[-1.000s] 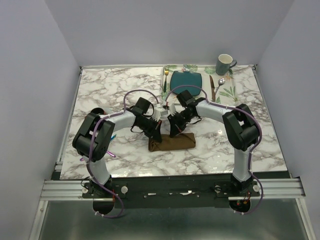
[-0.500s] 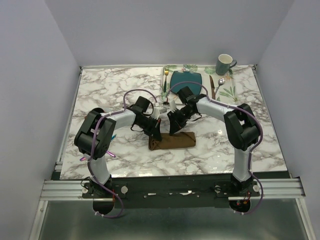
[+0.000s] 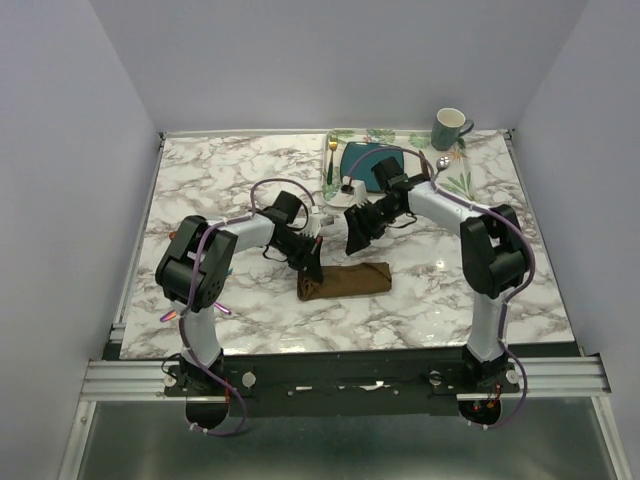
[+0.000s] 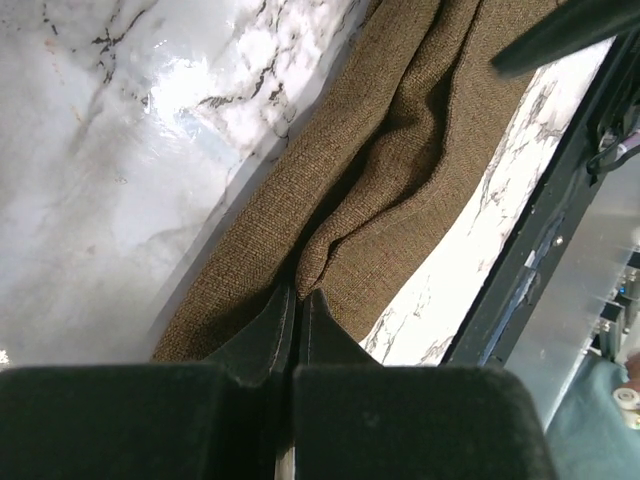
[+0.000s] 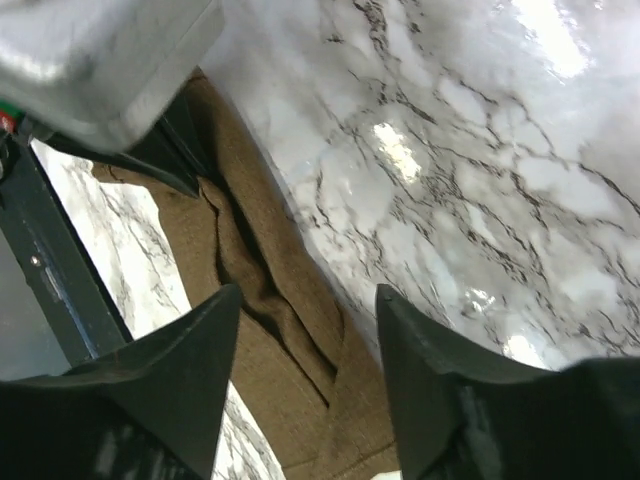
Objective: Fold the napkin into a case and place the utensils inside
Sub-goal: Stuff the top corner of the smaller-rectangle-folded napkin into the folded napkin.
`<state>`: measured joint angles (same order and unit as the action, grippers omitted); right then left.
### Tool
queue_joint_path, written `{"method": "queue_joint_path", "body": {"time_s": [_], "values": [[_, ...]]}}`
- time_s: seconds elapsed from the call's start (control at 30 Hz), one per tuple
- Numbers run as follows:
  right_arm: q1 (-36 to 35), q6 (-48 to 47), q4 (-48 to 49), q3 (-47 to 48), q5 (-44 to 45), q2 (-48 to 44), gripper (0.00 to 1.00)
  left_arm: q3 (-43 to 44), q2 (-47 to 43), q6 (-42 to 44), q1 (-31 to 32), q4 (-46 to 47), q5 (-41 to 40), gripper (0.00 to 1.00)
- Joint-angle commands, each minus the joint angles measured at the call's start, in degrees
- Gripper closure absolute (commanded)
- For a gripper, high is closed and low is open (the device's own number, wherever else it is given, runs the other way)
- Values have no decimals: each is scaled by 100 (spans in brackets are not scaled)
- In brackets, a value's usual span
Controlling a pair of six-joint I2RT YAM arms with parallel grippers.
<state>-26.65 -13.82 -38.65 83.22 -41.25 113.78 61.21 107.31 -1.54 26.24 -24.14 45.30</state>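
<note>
The dark brown napkin (image 3: 348, 281) lies folded into a narrow strip on the marble table, its layers creased lengthwise (image 4: 400, 170). My left gripper (image 3: 313, 268) sits at the strip's left end, shut on a fold of the cloth (image 4: 297, 295). My right gripper (image 3: 355, 236) hangs above the strip's far edge, open, with nothing between its fingers (image 5: 310, 292); napkin (image 5: 290, 330) and marble show through the gap. The utensils show in the top view.
A teal plate (image 3: 356, 156) lies on a leaf-printed placemat (image 3: 462, 182) at the back right, partly under my right arm. A gold fork (image 3: 331, 160) lies left of the plate and a grey-green mug (image 3: 450, 127) stands in the far corner.
My right gripper has opened, let go of the napkin and drawn up and back toward the plate. The left gripper stays pinched on the napkin's left end.
</note>
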Motion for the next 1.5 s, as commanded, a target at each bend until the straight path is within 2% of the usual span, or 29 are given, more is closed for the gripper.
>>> {"method": "queue_joint_path", "body": {"time_s": [0.0, 0.2, 0.3, 0.67, 1.07, 1.17, 1.2, 1.3, 1.47], "values": [[55, -874, -90, -350, -181, -540, 26, 233, 352, 119, -101, -363, 40, 100], [46, -1420, -81, -526, -339, -594, 9, 550, 721, 75, -242, -618, 286, 100], [-24, -1631, -20, -631, -313, -602, 5, 682, 888, 119, -277, -820, 374, 100], [-533, -2282, -63, -755, 275, -489, 4, 927, 1187, 268, -365, -1119, 445, 100], [-692, -2204, -380, -351, 1084, 109, 34, 1033, 1161, 461, -488, -1277, 392, 100], [-701, -2177, -415, -306, 1198, 189, 49, 1033, 1126, 549, -488, -1304, 392, 100], [-701, -2177, -415, -306, 1207, 180, 57, 1033, 1108, 567, -506, -1312, 409, 99], [-710, -2151, -415, -298, 1199, 189, 69, 998, 1012, 629, -523, -1304, 453, 92], [-753, -2160, -415, -306, 1199, 189, 72, 674, 450, 366, -944, -751, 892, 69]]}}
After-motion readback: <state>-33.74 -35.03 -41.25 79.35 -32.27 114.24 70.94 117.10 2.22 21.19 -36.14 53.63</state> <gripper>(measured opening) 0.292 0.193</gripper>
